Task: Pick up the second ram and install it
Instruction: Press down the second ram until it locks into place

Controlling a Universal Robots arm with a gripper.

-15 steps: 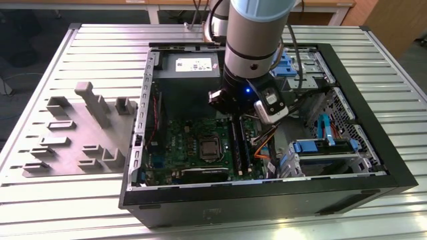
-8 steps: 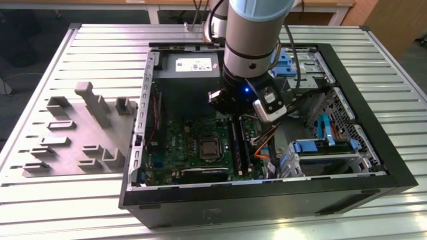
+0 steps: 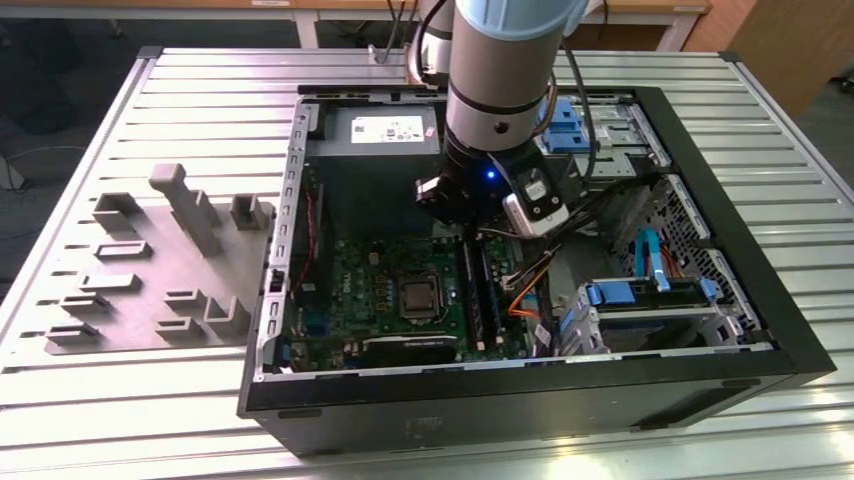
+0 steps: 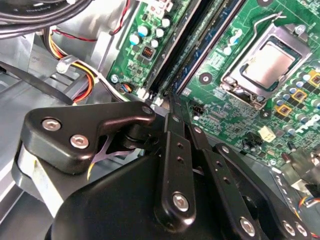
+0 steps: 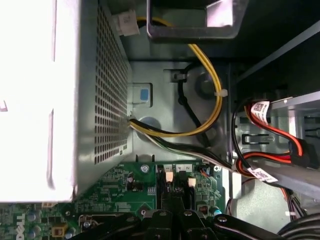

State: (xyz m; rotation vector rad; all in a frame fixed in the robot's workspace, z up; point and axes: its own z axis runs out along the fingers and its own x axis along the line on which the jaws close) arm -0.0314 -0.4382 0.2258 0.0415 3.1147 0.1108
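- Gripper [image 4: 170, 100] is hanging low inside the open PC case [image 3: 747, 330], tips pulled together to a narrow point. I'm seeing nothing pinched between them, so I'm reading it as closed and empty.
- In both wrist views the tips are sitting right over the far end of the memory slots [image 5: 172, 187], close to the white slot latches [image 5: 169, 176]. That's probably why the arm [image 3: 501, 80] is pointing straight down: vertical access between the power supply [image 3: 387, 130] and the cable bundle [image 5: 210, 95].
- Second ram [image 3: 475, 292]: I'm taking it to be one of the two dark sticks standing edge-up in the slots on the motherboard [image 3: 360, 290], just right of the CPU socket [image 3: 419, 297] in the exterior view. Can't tell which of the two it is.
- Relative to the gripper, the stick is running from just under the tips toward the near side of the case. Can't tell whether they're touching.
- Judging by that, the stick is looking already slotted, standing upright so the latches can catch its ends. Can't confirm it's fully seated.
- Grey fixture plate [image 3: 147, 290] is lying on the surface [image 3: 80, 420], just left of the case.
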